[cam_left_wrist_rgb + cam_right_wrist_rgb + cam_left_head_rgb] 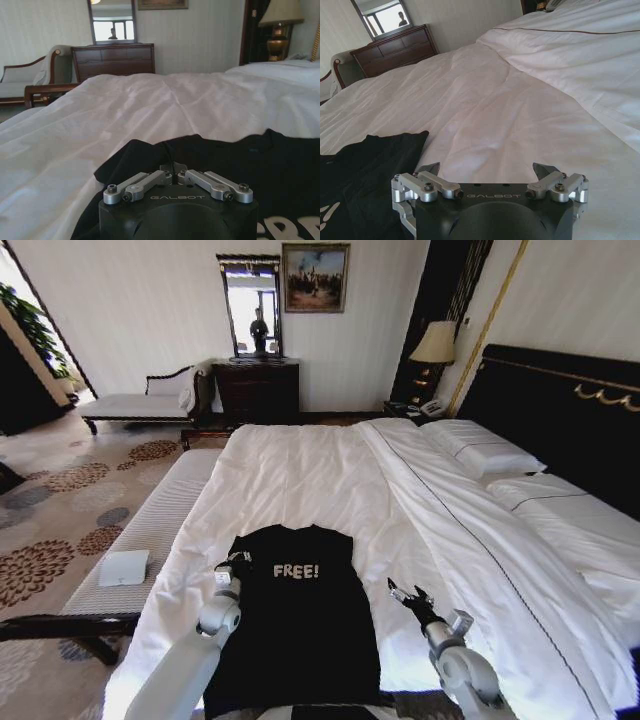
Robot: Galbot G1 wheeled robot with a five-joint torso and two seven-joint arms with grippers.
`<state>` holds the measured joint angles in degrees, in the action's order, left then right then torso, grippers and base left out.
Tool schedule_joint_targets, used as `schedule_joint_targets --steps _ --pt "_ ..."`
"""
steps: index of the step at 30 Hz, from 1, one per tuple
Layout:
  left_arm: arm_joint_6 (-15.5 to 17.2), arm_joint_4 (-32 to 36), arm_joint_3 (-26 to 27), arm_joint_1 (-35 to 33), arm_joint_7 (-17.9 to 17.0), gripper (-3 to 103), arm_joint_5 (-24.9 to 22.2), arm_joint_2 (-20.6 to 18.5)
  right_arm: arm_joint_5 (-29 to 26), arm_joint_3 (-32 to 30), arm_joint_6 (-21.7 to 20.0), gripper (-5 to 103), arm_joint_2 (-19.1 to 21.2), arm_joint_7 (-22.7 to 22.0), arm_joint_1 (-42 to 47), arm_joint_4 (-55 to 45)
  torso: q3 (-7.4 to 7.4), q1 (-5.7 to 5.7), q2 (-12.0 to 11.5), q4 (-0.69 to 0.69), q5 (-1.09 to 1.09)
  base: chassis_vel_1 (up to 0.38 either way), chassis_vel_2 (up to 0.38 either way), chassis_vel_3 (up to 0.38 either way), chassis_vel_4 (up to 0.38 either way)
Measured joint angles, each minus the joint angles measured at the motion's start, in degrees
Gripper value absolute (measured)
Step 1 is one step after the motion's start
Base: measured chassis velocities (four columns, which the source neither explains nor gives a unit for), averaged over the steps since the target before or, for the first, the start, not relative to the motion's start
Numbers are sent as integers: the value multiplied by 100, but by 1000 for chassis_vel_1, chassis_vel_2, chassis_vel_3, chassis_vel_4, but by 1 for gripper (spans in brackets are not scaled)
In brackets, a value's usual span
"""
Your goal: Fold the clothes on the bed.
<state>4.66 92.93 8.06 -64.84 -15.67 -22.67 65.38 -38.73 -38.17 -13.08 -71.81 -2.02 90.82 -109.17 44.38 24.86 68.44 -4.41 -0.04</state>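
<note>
A pale ribbed bench is seen along the left side of the bed, with a small white box lying on it. The bed's white sheets are spread wide, and white pillows are set at the right before the dark headboard.

The black T-shirt is laid flat on the near end of the bed, its white "FREE!" lettering facing up and its collar pointing away from the robot.

The left tool is placed at the shirt's left shoulder edge. In the left wrist view its fingers are drawn fully together and pressed down into the black cloth; whether a fold of cloth is pinched between them cannot be told.

The right tool is held above the bare white sheet just beside the shirt's right edge. In the right wrist view its fingers are spread wide apart, and nothing is gripped between them.
</note>
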Motion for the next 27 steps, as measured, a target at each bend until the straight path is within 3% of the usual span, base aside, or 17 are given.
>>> schedule_joint_targets --steps 16,27 --pt "-92 -273 -798 77 135 0 521 -127 -39 -30 11 100 -8 12 -33 59 0 0 0 0 0 0 0 0 0" --pt "-64 -385 -932 77 166 0 621 -238 -41 -36 34 100 -7 19 -48 98 0 0 0 0 -1 0 0 0 0"
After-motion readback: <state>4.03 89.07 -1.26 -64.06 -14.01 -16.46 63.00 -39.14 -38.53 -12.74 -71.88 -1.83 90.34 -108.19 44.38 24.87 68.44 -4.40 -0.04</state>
